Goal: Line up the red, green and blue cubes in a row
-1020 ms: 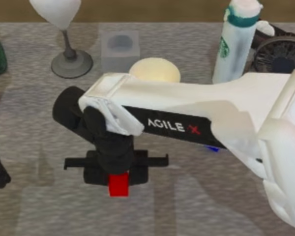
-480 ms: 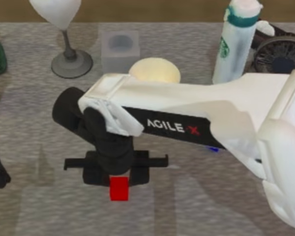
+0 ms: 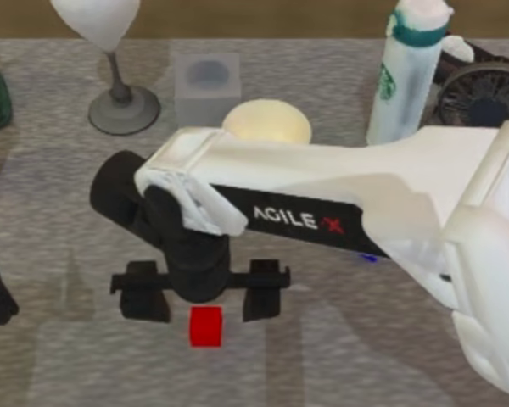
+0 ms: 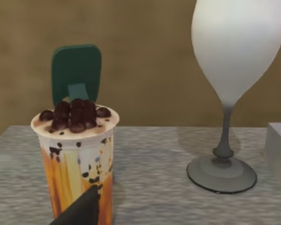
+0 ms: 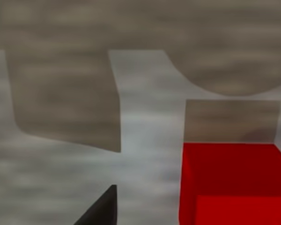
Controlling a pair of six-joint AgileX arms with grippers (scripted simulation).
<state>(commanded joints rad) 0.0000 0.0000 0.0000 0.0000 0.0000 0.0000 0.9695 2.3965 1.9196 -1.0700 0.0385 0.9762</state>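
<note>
small red matte cube [image 3: 205, 326] sits on the grey table [image 3: 339, 356], just in front of the right gripper [image 3: 205, 290]; round cream bowl [image 3: 266, 120] well behind it; translucent grey block [image 3: 208, 87] beside the bowl

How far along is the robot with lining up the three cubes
Early. The red cube sits on the table in front of the right gripper, whose fingers are spread open and clear of it, so that one looks placed. A sliver of the blue cube shows under the right arm, not in line. The green cube is not visible. The left arm is parked at the left edge.
</note>
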